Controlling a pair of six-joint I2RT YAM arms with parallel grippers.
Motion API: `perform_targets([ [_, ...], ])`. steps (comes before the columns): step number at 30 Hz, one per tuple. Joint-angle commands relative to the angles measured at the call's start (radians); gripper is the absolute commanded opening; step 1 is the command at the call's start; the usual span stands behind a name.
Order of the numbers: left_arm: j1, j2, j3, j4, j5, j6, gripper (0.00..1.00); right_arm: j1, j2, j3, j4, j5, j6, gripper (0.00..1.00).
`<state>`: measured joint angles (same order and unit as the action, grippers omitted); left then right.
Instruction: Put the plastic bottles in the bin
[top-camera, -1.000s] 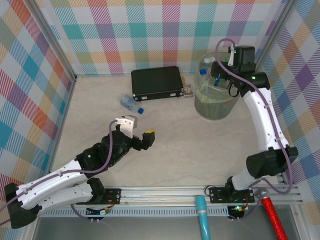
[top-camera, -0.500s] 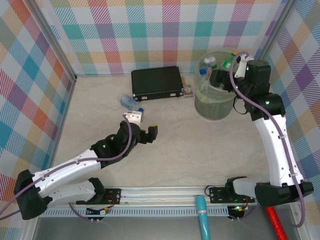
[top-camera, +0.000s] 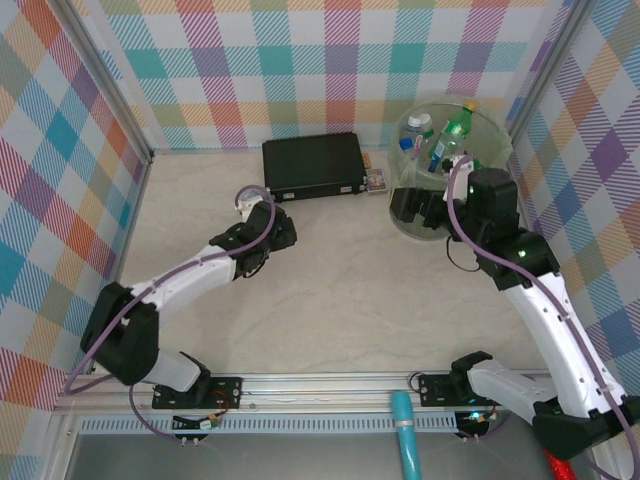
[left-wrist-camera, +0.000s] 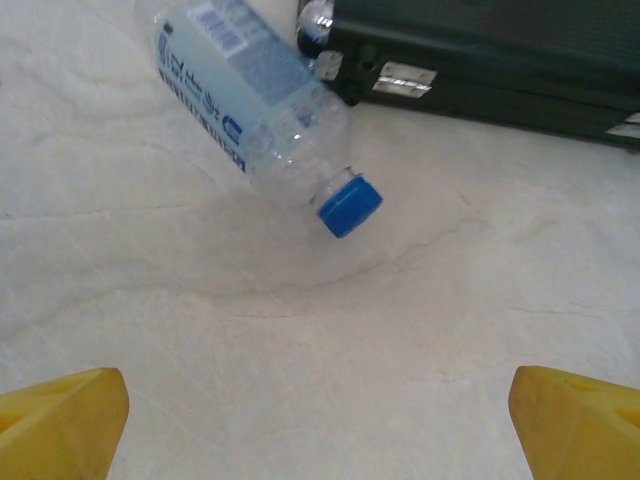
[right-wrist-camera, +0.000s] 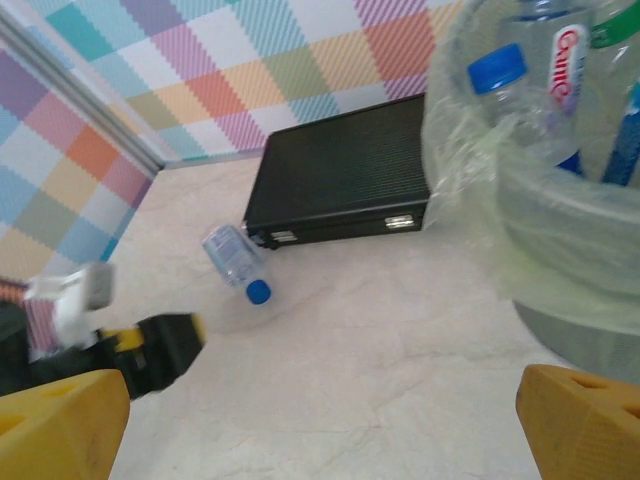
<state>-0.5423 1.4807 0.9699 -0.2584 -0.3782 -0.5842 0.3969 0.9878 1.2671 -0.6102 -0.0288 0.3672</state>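
A clear bottle (left-wrist-camera: 255, 95) with a blue label and blue cap (left-wrist-camera: 350, 205) lies on the table beside the black case. My left gripper (left-wrist-camera: 320, 435) hovers just short of it, open, with nothing between its yellow fingertips (left-wrist-camera: 60, 420). The same bottle (right-wrist-camera: 235, 262) shows in the right wrist view, with the left gripper (right-wrist-camera: 150, 345) near it. The pale-green bin (top-camera: 432, 215) stands at the back right and holds several bottles, among them a green one (top-camera: 452, 128). My right gripper (top-camera: 418, 208) hangs open in front of the bin's near-left side, empty.
The flat black case (top-camera: 313, 165) lies at the back middle, with a small object (top-camera: 377, 181) at its right end. Checkered walls close the left, back and right. The left arm (top-camera: 190, 275) stretches across the left half of the table.
My left arm has reached forward from mid-table to the bottle by the case. My right gripper has left the bin's top and moved level to its near side.
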Motion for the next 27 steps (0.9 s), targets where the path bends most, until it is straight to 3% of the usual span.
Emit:
perform_targets([
  [1,0.046,0.072,0.051,0.027,0.085,-0.105,0.94,0.034,-0.045,-0.035,0.057,0.008,0.039,0.99],
  [7,0.095,0.241,0.145,0.056,0.144,-0.170,0.84,0.071,-0.082,-0.087,0.060,0.008,0.054,0.99],
  [27,0.126,0.535,0.332,0.059,0.089,-0.248,0.73,0.076,-0.159,-0.170,0.062,0.000,0.100,0.99],
])
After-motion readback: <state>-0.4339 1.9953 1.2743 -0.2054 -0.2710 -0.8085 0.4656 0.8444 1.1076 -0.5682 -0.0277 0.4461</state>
